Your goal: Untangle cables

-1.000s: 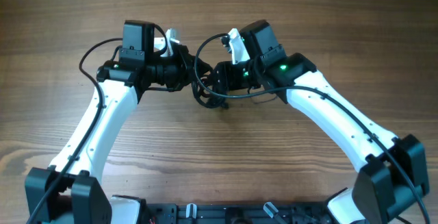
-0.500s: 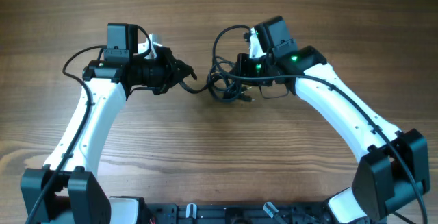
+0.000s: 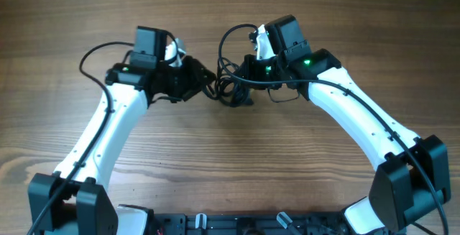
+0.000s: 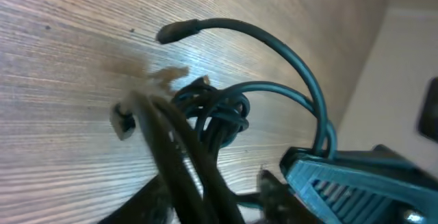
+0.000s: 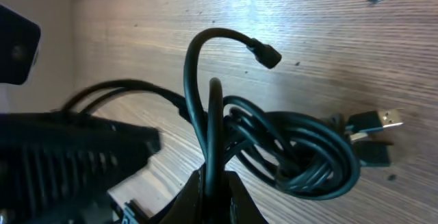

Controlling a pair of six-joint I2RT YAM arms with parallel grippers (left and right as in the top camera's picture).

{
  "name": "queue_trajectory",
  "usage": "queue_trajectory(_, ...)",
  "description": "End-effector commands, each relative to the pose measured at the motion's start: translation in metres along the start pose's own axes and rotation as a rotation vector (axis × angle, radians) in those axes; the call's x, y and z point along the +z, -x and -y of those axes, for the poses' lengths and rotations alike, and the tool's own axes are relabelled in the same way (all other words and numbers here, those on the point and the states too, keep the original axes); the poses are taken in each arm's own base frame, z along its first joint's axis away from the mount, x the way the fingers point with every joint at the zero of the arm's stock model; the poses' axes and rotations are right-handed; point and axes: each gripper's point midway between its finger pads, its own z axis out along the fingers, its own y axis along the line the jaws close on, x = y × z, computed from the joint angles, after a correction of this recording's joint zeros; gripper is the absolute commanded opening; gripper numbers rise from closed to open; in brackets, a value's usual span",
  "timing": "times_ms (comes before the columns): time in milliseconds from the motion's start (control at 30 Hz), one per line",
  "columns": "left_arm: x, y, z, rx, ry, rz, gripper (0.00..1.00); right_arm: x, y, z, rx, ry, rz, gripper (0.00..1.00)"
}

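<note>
The cables [image 3: 231, 91] are one knotted black bundle held up well above the wooden tabletop [image 3: 237, 170], roughly mid-width and toward the far side, wedged between the two arms; overhead you can see a big loop of the right arm's own cable arching up and back past the knot. From the right wrist view the bundle [image 5: 301, 148] is several strands coiled over each other; a silver USB plug [image 5: 380, 121] sticks out of it to the right, well above the wood grain; one loose end [image 5: 265, 54] curls up in a hook shape with a small black tip.

The right end effector [image 5: 213, 186] is clamped closed on a strand of the cables; that strand comes straight up out of its fingertips and bends over into the hook.

The left end effector [image 3: 205, 80] is right up against the knot from the other side. Its wrist view is pretty blurry; dark strands run up out of the bottom of the frame into the tangle [image 4: 212, 111], with another cable end [image 4: 178, 31] arcing over the top. Honestly I can't tell if it's gripping anything or just spread around the strands.

Both arms angle in from the near corners, so the two wrists nearly meet over the bundle.
</note>
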Motion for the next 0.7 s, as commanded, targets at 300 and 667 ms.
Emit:
queue_trajectory(300,-0.017,0.013,0.007,0.23,0.101,0.139,0.39,-0.001,0.003,-0.009,-0.019,0.041,0.003,0.05)
queue_trajectory(667,-0.06,-0.014,0.006,0.218,0.141,0.164,0.43,-0.002,0.002,0.008,-0.016,-0.056,0.014,0.05)
